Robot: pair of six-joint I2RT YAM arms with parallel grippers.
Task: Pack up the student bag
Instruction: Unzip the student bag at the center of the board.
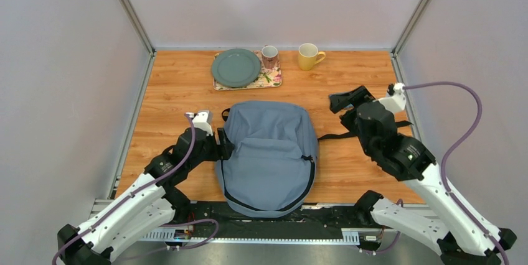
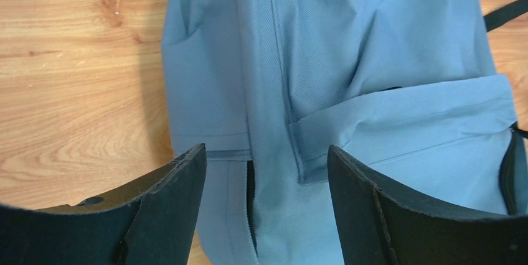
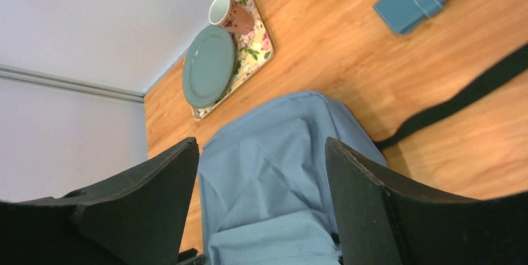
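The student bag (image 1: 268,153) lies flat at the table's near-middle. The left gripper (image 1: 219,142) sits at its left edge, 2 fingers spread over the fabric (nothing pinched). The right gripper (image 1: 346,100) hangs raised on the bag's right, spread wide, holding nothing.

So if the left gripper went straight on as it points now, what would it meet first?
The student bag: the left gripper is open and aimed squarely at its grey-blue fabric, probably close. The exact gap is unclear from these views.
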